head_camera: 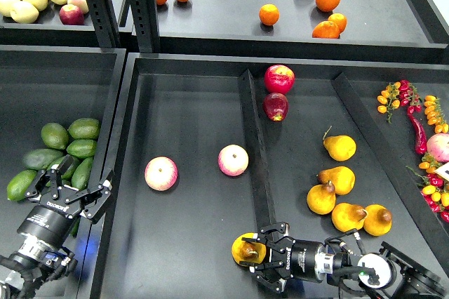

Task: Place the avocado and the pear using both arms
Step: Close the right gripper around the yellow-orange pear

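The pear [245,250], yellow-orange with a brown patch at its stem, lies at the front of the middle tray's left compartment. My right gripper [262,254] comes in from the lower right. Its fingers are closing on the pear's right side. Several dark green avocados [82,148] lie piled in the left tray [42,78]. My left gripper [74,185] hovers open and empty over the pile's front edge, and partly hides one avocado [83,173].
Two pink-yellow apples [161,173] [233,160] lie in the same compartment as the pear. A divider [254,151] separates it from the red apples [278,78] and several more pears [339,179]. Oranges [269,14] are on the back shelf, and peppers and cherry tomatoes [421,130] at right.
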You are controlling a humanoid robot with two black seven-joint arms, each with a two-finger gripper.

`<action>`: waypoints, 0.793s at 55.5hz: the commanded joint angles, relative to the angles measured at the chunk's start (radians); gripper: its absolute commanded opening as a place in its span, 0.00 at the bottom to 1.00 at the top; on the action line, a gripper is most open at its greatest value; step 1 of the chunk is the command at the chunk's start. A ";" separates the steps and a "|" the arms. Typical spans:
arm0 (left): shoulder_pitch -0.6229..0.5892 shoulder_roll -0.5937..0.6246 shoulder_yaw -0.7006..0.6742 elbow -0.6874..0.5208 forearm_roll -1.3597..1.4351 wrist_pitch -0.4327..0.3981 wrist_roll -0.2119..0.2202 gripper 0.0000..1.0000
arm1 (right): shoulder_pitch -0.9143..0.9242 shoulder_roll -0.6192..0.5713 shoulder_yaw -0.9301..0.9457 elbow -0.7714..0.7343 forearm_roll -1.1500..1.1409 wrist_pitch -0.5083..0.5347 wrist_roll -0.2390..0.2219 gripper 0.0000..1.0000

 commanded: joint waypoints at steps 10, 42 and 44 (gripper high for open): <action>0.000 0.000 0.010 0.000 0.002 0.000 0.000 0.99 | -0.003 -0.003 0.022 0.011 0.001 0.000 0.000 0.21; 0.000 0.000 0.016 0.000 0.010 0.000 0.000 0.99 | -0.001 -0.176 0.128 0.336 0.136 0.000 0.000 0.20; 0.000 0.000 0.019 0.000 0.010 0.000 0.000 0.99 | -0.001 -0.204 0.130 0.344 0.145 0.000 0.000 0.20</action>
